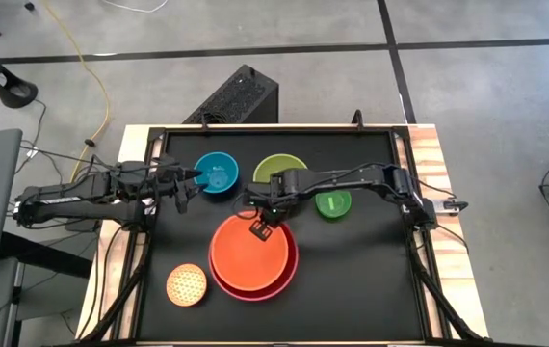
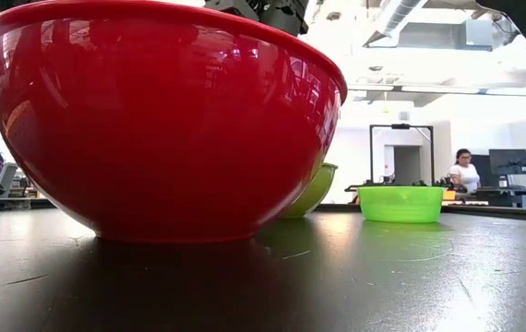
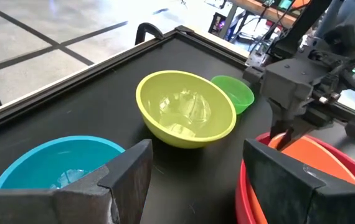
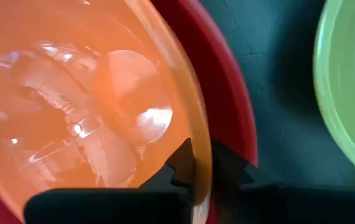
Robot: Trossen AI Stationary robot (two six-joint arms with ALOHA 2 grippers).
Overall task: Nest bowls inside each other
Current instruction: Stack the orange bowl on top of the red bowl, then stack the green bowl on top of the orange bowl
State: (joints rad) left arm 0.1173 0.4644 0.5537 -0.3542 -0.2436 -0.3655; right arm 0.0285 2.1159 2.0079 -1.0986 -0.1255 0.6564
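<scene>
The orange bowl sits inside the big red bowl at the table's middle. My right gripper stands at the orange bowl's far rim, shut on it. The lime green bowl and a small green bowl stand on the table farther back. The blue bowl stands at the far left, with my left gripper open beside it and above the table, holding nothing. A small pale-yellow dotted bowl rests near the front left. My right gripper has the orange bowl's rim on its far side between its two fingers. One finger is inside the bowl and the other is outside it, over the red bowl's wall. The fingers come steeply from above. The orange bowl rests in the red bowl.
The black table top has a raised black frame round it. Free room lies at the front right. A black box stands on the floor behind the table. In the low view, people sit in the room beyond.
</scene>
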